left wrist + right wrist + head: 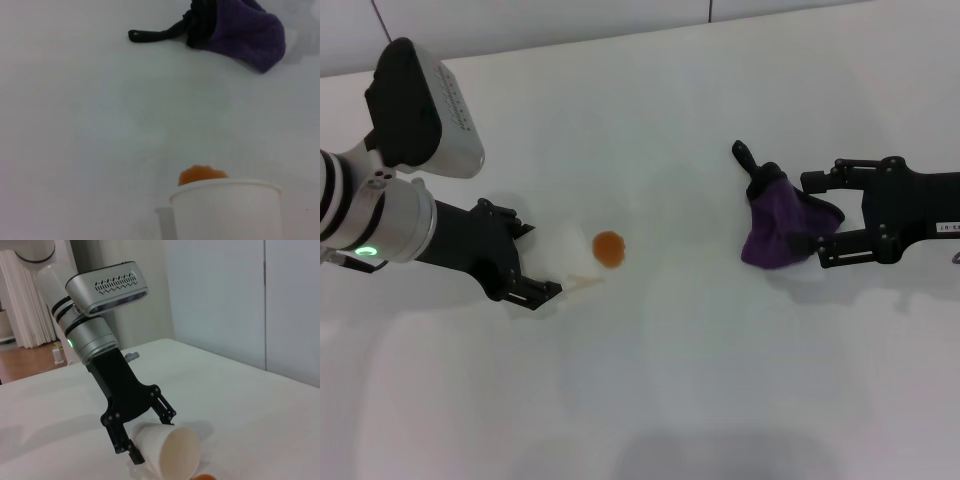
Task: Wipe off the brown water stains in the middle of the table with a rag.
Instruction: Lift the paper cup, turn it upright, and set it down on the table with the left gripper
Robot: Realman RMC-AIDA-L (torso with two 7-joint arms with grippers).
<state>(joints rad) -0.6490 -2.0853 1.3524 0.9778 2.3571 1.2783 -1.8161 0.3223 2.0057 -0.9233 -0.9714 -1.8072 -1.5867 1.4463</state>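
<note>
Right gripper (812, 214) open beside rag (778, 222), purple cloth bunched, touching table (720, 380). Brown water stains (609, 248) lay mid-table, well apart from rag. Left gripper (532, 260) gripped tipped paper cup (570, 256), mouth just beside stain.

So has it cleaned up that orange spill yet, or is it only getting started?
Only starting. Done: the right pincer is open beside the purple rag, which lies bunched off to the robot's right. In hand: the left pincer grips a tipped paper cup right beside the spill. Left to do: the brown stain sits whole and unsmeared on the table; the rag has not reached it.
</note>
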